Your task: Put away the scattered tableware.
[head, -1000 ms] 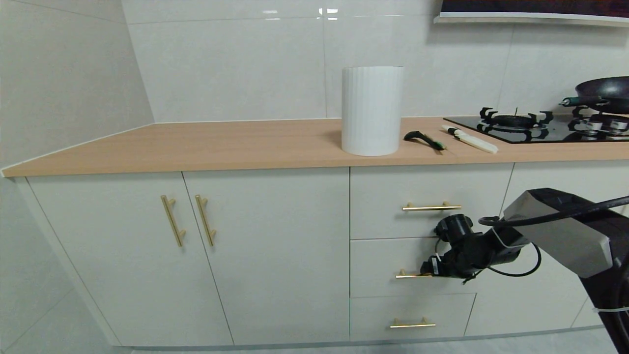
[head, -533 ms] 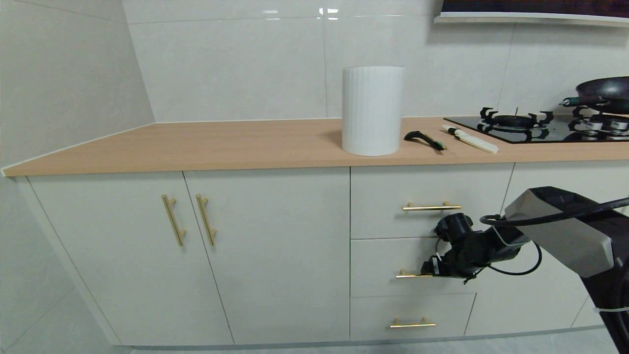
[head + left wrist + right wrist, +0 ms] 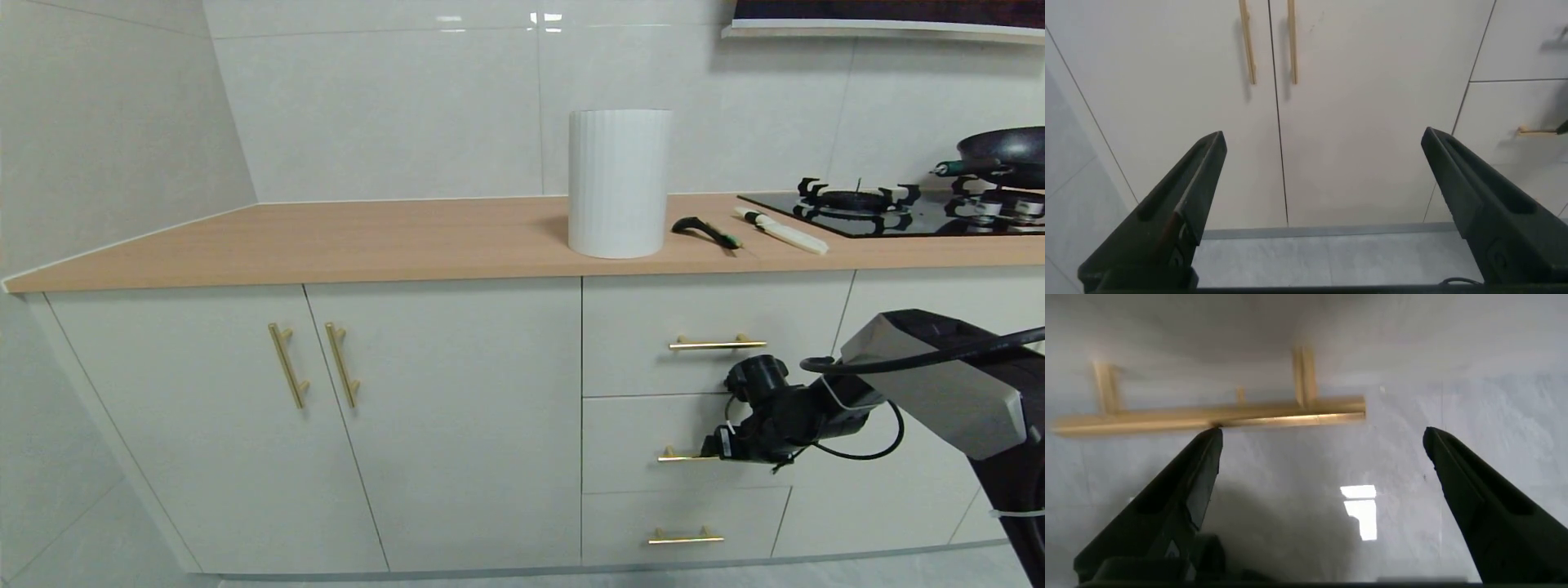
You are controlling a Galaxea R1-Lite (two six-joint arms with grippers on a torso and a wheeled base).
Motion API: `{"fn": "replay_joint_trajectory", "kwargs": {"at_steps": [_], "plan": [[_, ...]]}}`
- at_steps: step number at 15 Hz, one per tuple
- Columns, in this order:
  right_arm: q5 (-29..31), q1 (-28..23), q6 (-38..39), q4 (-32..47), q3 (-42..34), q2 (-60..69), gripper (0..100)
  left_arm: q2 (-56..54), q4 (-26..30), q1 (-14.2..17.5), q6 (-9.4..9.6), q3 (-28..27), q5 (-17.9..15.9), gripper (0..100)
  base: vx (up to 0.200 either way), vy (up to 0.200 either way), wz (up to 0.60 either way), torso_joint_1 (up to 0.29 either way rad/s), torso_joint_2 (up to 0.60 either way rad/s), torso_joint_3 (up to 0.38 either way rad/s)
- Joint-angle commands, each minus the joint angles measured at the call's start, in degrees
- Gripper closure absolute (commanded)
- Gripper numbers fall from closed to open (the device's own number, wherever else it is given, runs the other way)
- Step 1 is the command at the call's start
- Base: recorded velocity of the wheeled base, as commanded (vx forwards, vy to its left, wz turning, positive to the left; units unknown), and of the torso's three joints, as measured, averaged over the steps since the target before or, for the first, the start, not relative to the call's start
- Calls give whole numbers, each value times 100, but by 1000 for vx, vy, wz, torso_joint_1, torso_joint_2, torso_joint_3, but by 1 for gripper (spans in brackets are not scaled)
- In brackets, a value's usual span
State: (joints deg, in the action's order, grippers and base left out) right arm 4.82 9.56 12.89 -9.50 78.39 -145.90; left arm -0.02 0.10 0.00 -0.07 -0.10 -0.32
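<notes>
**Right arm at the middle drawer, handle not yet gripped**

The right gripper is at the brass handle of the middle drawer, at about 5 o'clock from the white canister. Its fingers are spread wide. In the right wrist view the handle lies just ahead of the tips and is not pinched.

The tableware is on the counter. A black-and-green tool lies at 3 o'clock of the canister, and a white knife at 3 o'clock of the tool, near the stove.

The left gripper, also spread, holds nothing and faces the cabinet doors.

I judge that the step in hand is opening the drawer. The next move calls for advancing until the handle sits between the fingers, closing on it, and pulling straight out.
</notes>
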Motion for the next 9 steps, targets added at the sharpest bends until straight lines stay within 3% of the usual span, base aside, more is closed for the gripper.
{"fn": "replay_joint_trajectory", "kwargs": {"at_steps": [1,5,9], "plan": [[2,2,126,-272,28,-9,0,2,-1,0,-1,1,5,0,0,0,0,0,0,0],[55,2,126,-404,291,-237,0,2,-1,0,-1,1,-3,0,0,0,0,0,0,0],[2,11,144,774,827,-290,0,2,-1,0,-1,1,-3,0,0,0,0,0,0,0]]}}
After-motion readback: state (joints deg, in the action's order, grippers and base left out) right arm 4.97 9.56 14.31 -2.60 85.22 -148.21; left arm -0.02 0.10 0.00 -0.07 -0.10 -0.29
